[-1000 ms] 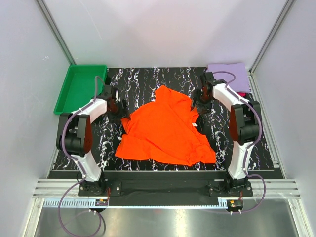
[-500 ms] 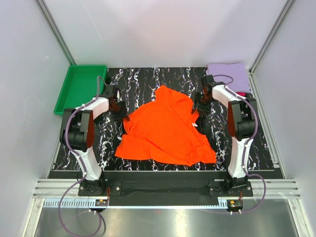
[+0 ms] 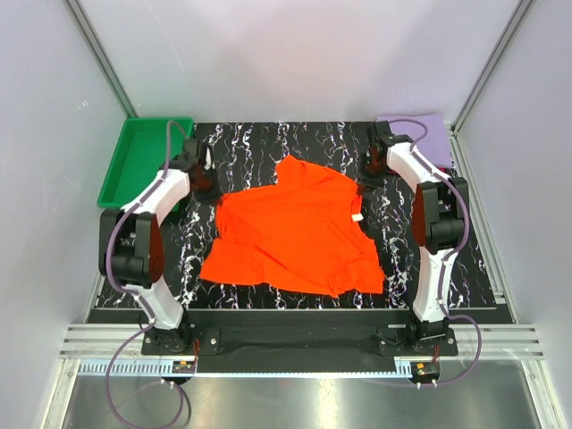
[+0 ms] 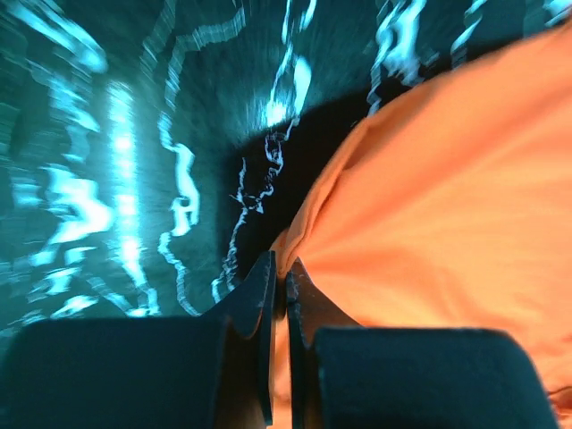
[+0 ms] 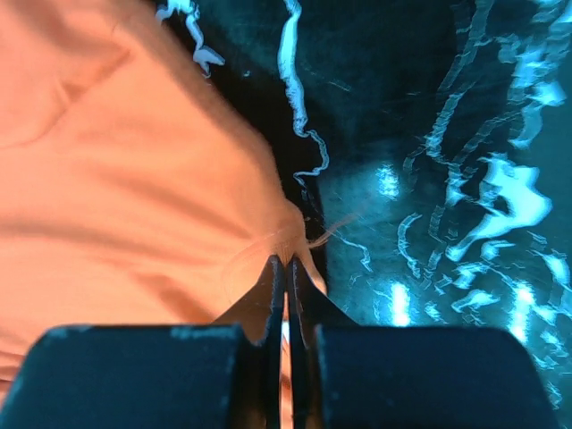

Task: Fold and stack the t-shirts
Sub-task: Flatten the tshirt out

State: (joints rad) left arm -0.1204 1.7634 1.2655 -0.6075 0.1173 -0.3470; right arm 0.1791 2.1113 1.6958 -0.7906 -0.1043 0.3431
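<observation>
The large orange-red t-shirt [image 3: 295, 232] lies spread on the black marbled mat. My left gripper [image 3: 207, 185] is shut on its left back corner; in the left wrist view the jaws [image 4: 279, 264] pinch the orange hem [image 4: 447, 179]. At the shirt's right back corner my right gripper [image 3: 367, 172] is also shut. The right wrist view shows that gripper [image 5: 286, 260] closed on a bunched fold of the orange cloth [image 5: 116, 161], with a loose thread beside it. A folded lavender t-shirt [image 3: 427, 134] rests at the back right corner, partly behind the right arm.
A green plastic tray [image 3: 143, 156] sits at the back left, just beside the left arm. White walls and metal frame posts close in both sides and the back. A bare strip of the mat [image 3: 277, 138] runs along the back between the arms.
Both grippers have gone from open to shut on the orange-red shirt's back corners and moved slightly toward the back. The shirt is pulled wider and flatter.
</observation>
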